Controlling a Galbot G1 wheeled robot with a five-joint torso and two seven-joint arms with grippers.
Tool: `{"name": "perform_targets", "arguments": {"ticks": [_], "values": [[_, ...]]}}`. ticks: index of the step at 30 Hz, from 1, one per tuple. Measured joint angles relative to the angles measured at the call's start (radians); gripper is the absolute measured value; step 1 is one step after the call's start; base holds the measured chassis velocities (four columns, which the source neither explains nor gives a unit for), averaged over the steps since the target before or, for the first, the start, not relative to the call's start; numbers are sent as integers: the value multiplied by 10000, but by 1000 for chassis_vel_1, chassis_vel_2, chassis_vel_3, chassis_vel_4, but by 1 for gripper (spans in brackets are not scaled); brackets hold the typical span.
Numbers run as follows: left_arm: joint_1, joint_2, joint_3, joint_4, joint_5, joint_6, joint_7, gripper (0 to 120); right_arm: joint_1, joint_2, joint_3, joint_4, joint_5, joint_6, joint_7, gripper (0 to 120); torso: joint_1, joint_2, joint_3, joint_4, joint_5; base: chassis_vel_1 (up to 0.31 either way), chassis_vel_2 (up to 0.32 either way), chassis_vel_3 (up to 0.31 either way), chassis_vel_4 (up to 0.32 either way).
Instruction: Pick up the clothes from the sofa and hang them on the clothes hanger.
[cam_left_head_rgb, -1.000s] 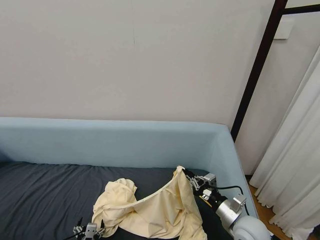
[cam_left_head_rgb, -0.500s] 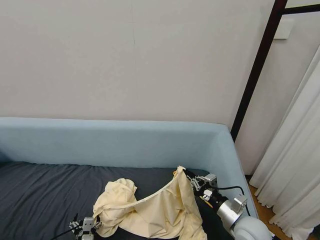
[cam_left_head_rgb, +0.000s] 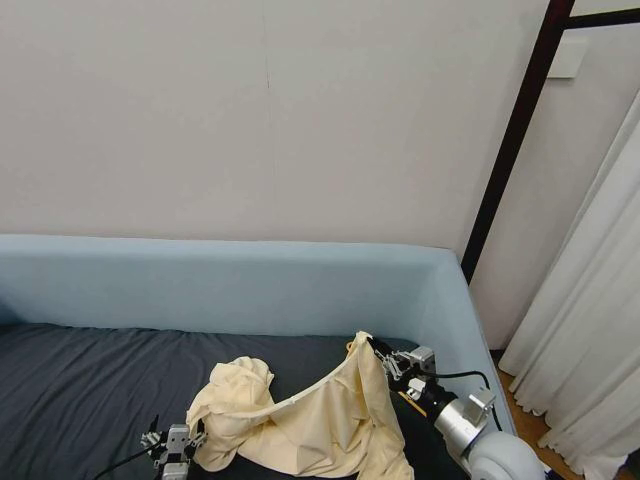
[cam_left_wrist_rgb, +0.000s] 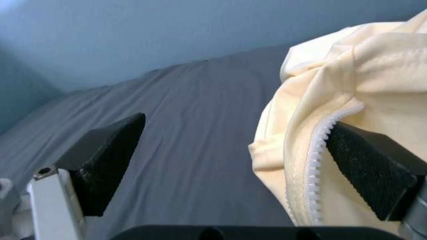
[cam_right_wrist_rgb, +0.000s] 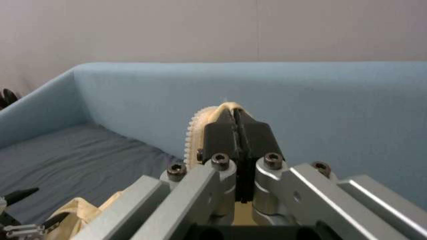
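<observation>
A cream yellow garment (cam_left_head_rgb: 300, 420) with a white zipper lies bunched on the dark grey sofa seat (cam_left_head_rgb: 90, 380). My right gripper (cam_left_head_rgb: 370, 346) is shut on the garment's upper edge and holds that corner lifted; in the right wrist view its pads (cam_right_wrist_rgb: 235, 131) pinch the cream zipper edge (cam_right_wrist_rgb: 200, 131). My left gripper (cam_left_head_rgb: 172, 441) stands open low at the garment's left end. In the left wrist view its two black fingers (cam_left_wrist_rgb: 107, 157) are spread wide, and the garment's zipper hem (cam_left_wrist_rgb: 313, 150) lies against the far finger.
The light blue sofa back (cam_left_head_rgb: 220, 285) runs behind the seat, with a blue side arm (cam_left_head_rgb: 455, 330) at the right. A dark pole of the clothes hanger (cam_left_head_rgb: 510, 140) rises at the right, and white curtains (cam_left_head_rgb: 590, 340) hang beyond it.
My left gripper has shifted a little to the left and upward along the garment's left end. The right gripper still holds the lifted corner in the same place.
</observation>
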Motion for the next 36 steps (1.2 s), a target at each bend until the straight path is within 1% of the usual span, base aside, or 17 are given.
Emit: {"name": "perform_targets", "arguments": {"ticks": [5,7,8,9,10,12,13,15,19,20,22,24,25,30,31,32,36], "values": [[-83,-227,123,318,158,-146,15,95,13,-7,-5,-37,8,0,2,0,0,0,0,0,0,0,0,0,0],[-151,-340,204,505,254,-264,52,91,8,-26,-6,-45,9,1,2,0,0,0,0,0,-2,0,0,0,0],[-165,-375,234,536,274,-290,67,84,3,-33,-6,-49,9,2,2,0,0,0,0,0,-2,0,0,0,0],[-165,-375,234,536,274,-290,67,84,3,-33,-6,-49,9,2,2,0,0,0,0,0,-2,0,0,0,0],[-178,-418,276,543,297,-310,91,78,-1,-40,-5,-56,8,4,2,0,0,0,0,0,-1,0,0,0,0],[-186,-464,313,540,340,-352,138,72,-1,-41,-5,-78,8,11,3,0,0,0,-1,0,0,0,0,0,0],[-190,-481,322,529,377,-386,163,65,-1,-41,-5,-88,8,13,5,0,0,0,-1,0,-1,0,0,0,0],[-193,-484,327,513,399,-409,181,62,0,-39,-5,-95,8,14,8,0,0,0,-1,0,-1,0,0,0,0],[-236,-446,318,511,417,-447,210,43,27,-38,-6,-115,9,22,23,0,0,0,0,0,-1,0,0,0,0],[-236,-446,318,511,417,-447,210,43,27,-38,-6,-115,9,22,23,0,0,0,0,0,-1,0,0,0,0],[-242,-403,290,514,417,-466,215,34,51,-35,-18,-123,12,23,25,0,0,0,-1,0,-1,0,0,0,0],[-228,-371,264,479,416,-487,215,27,63,-31,-28,-134,12,24,25,0,0,0,-1,0,-1,0,0,0,0],[-228,-371,264,479,416,-487,215,27,63,-31,-28,-134,12,24,25,0,0,0,-1,0,-1,0,0,0,0],[-119,-270,167,224,601,-610,220,4,96,-28,-44,-184,7,28,37,0,0,0,-1,0,-1,0,0,0,0],[-119,-270,167,224,601,-610,220,4,96,-28,-44,-184,7,28,37,0,0,0,-1,0,-1,0,0,0,0],[-102,-255,137,144,672,-674,222,0,100,-34,-44,-206,2,32,53,0,0,0,0,1,-1,0,0,0,0],[-72,-176,16,-420,680,-1016,276,0,128,-75,-15,-321,-11,65,157,0,0,0,-1,1,-2,0,0,0,0]]}}
